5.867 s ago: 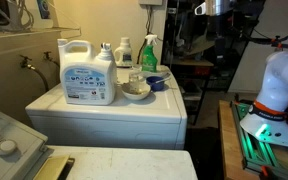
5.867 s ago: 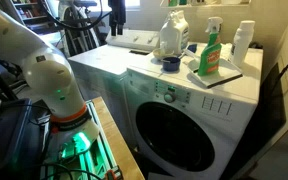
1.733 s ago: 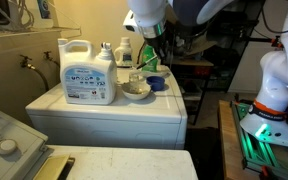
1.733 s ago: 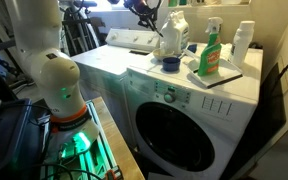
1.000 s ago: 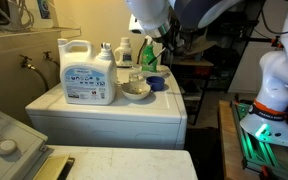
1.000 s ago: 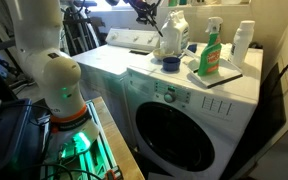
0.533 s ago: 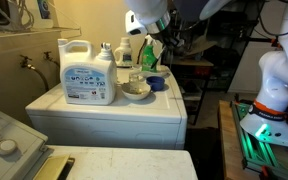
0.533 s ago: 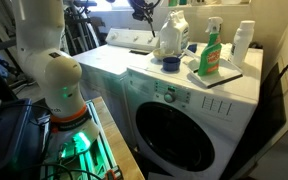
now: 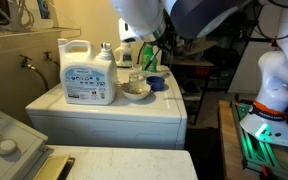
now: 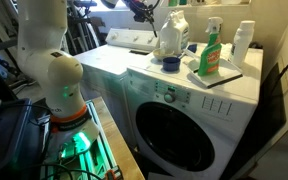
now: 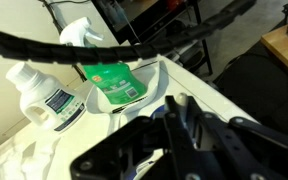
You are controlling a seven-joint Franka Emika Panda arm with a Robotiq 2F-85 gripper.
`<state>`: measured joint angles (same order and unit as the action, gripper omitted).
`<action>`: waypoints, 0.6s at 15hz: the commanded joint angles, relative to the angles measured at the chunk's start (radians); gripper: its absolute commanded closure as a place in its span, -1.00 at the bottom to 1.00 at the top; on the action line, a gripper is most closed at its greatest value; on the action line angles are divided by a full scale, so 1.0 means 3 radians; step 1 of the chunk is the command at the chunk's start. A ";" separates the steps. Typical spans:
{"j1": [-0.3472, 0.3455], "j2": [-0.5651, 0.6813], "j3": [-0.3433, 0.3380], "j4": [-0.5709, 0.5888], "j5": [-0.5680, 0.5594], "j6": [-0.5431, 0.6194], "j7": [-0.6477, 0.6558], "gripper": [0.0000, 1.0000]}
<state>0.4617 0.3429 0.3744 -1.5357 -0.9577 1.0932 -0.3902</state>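
Note:
My gripper (image 9: pixel 151 44) hangs nearly shut above the top of the white washing machine (image 9: pixel 104 112), over a small bowl (image 9: pixel 136 91) and a blue cup (image 9: pixel 156 84). Its dark fingers (image 11: pixel 174 112) are nearly together, most likely closed on something thin that I cannot make out. Just behind it stands a green spray bottle (image 9: pixel 149 55), which also fills the wrist view as the green spray bottle (image 11: pixel 114 80) beside a small white bottle (image 11: pixel 44 95). Seen from the washer's front, the gripper (image 10: pixel 146 9) is high near the top edge, left of the big white detergent jug (image 10: pixel 172 35).
A large detergent jug (image 9: pixel 88 72) stands on the washer beside the bowl. The spray bottle (image 10: pixel 212 52) rests on a flat white tray (image 10: pixel 222 77), with a white bottle (image 10: pixel 244 42) behind. The robot base (image 10: pixel 59 95) stands beside the washer door (image 10: pixel 179 130). A water tap (image 9: pixel 29 64) is on the wall.
The arm has swung and lifted slightly above the washer top, its white link now covering more of the view. The gripper has nearly closed and the objects have not moved.

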 commanded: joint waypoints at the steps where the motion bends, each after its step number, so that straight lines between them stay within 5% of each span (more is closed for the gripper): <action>1: 0.0092 0.0223 -0.0030 0.0193 -0.0312 -0.0011 0.0010 0.93; 9: 0.0129 0.0674 -0.0152 0.0486 -0.0679 -0.0034 -0.0138 0.93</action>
<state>0.4851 0.4936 0.3483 -1.4394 -1.1307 1.0933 -0.3976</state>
